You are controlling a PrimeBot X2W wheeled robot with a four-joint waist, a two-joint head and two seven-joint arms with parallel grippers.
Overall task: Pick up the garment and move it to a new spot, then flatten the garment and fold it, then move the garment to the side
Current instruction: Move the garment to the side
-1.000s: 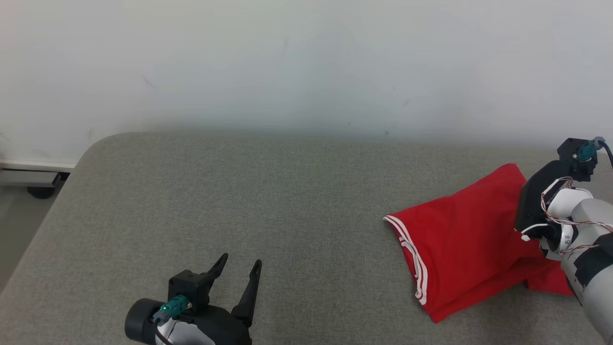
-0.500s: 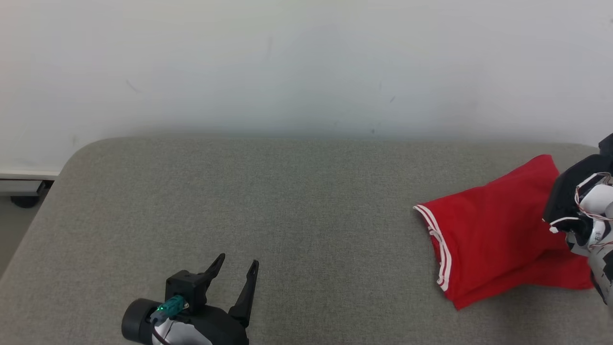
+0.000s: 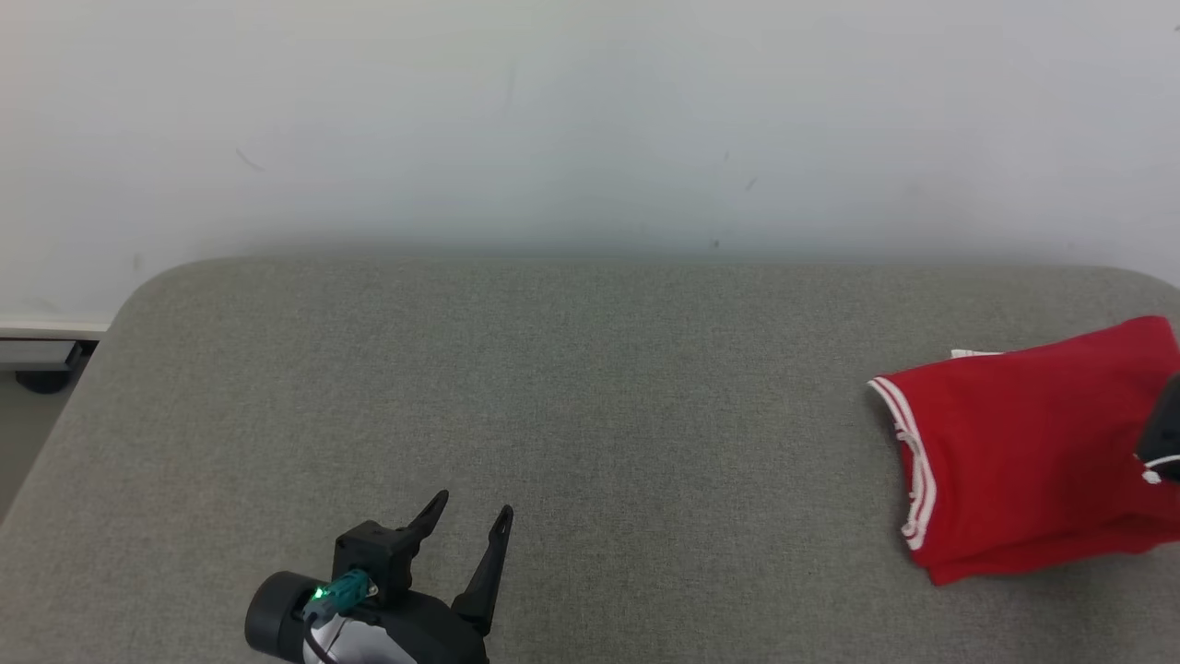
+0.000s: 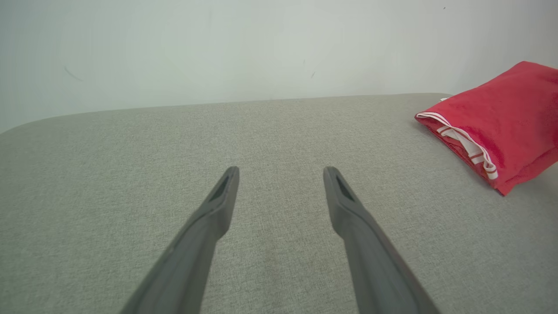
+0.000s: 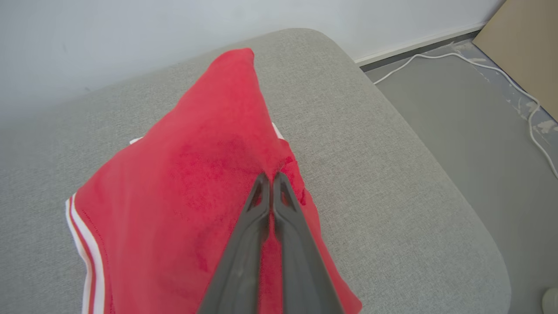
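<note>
The folded red garment (image 3: 1023, 452) lies at the head frame's right edge on the grey tabletop (image 3: 553, 387). My right gripper (image 5: 270, 176) has its fingers pinched closed on the cloth; my left gripper (image 3: 475, 503), lower left, stands wide apart, empty, well away.

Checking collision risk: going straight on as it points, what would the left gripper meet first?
Probably the grey tabletop, else the white wall behind; the left gripper points clear of the red cloth garment.

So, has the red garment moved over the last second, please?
Yes: the red garment has moved toward the robot's right, further from the dark speck on the wall.
</note>
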